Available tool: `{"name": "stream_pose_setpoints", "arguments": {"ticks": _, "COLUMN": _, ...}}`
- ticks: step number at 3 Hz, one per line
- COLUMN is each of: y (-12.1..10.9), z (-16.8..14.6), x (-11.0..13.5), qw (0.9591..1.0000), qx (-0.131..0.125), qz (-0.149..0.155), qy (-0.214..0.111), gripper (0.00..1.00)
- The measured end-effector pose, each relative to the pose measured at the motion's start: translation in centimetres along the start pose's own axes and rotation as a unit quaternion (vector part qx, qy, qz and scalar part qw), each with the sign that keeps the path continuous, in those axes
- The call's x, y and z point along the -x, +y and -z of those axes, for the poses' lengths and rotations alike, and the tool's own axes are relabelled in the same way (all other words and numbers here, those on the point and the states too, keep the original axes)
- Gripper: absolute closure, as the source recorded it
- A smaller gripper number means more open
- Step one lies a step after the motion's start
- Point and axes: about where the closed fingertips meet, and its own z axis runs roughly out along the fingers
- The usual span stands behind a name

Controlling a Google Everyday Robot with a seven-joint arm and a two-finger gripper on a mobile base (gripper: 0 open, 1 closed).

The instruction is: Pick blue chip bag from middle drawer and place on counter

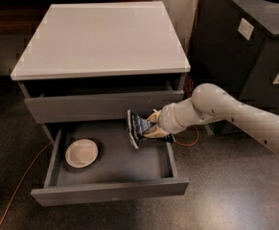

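The middle drawer (110,166) of the grey cabinet is pulled open toward me. My gripper (151,126) reaches in from the right on a pale arm and is shut on the blue chip bag (138,127). The bag hangs tilted at the gripper's left, lifted above the drawer floor near the drawer's back right. The counter (103,37) is the pale grey-white top slab, above and behind the gripper.
An off-white round bowl (81,153) lies in the drawer's left part. The top drawer (100,107) is slightly open just above the bag. A black box with a round hole (247,47) stands at the right. An orange cable (21,181) runs on the dark floor.
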Motion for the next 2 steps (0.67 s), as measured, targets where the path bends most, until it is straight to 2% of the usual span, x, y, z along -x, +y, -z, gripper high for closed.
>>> {"name": "stream_pose_setpoints", "arguments": {"ticks": 1, "y": -2.2, "z": 5.2, "x": 3.0, "qw": 0.9989, "qx": -0.015, "qz": 0.044, "qy": -0.004, "gripper": 1.00}}
{"name": "stream_pose_setpoints", "arguments": {"ticks": 2, "y": -4.1, "z": 7.9, "x": 4.5, "qw": 0.9973, "qx": -0.020, "qz": 0.071, "qy": 0.000, "gripper": 1.00}}
